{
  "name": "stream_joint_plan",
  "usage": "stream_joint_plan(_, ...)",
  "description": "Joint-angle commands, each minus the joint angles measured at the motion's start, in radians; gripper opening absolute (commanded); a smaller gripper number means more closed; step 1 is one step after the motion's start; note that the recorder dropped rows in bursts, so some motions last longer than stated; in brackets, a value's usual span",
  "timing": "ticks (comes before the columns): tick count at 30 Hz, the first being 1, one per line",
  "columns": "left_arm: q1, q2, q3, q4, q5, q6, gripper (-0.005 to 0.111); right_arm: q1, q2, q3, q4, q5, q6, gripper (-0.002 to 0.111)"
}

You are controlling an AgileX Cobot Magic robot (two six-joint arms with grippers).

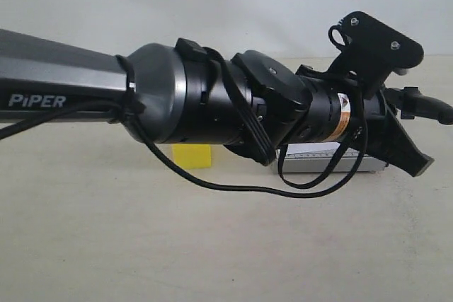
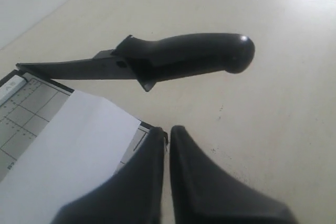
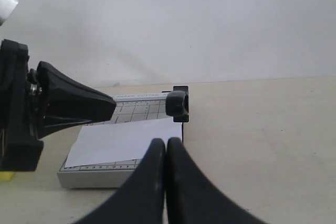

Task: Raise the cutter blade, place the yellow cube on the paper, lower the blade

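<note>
Closed tight on nothing, at left gripper (image 2: 168, 132) and right gripper (image 3: 166, 144). With no hold, could let raised long black-handled cutter blade (image 2: 184, 59) drop onto plain white paper (image 3: 126, 141); bright yellow cube (image 1: 192, 155) apart, behind grey arm (image 1: 64, 68).

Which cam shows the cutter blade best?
Left wrist view: the cutter blade shows side-on, full handle plus part of the lever, unobstructed. Right wrist view shows only its handle, end-on. Exterior view: the left arm hides most of it but the handle.
</note>
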Motion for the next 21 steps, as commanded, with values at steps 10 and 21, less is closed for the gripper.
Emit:
stream_joint_plan(10,-0.006,-0.039,0.004,-0.205,0.040,0.188,0.004,0.001,-0.006,-0.001,-0.003,-0.006,-0.003,0.000)
stream_joint_plan(21,-0.047,-0.040,0.002,-1.133,0.063,1.366,0.004,0.001,-0.006,-0.001,-0.003,-0.006,-0.003,0.000)
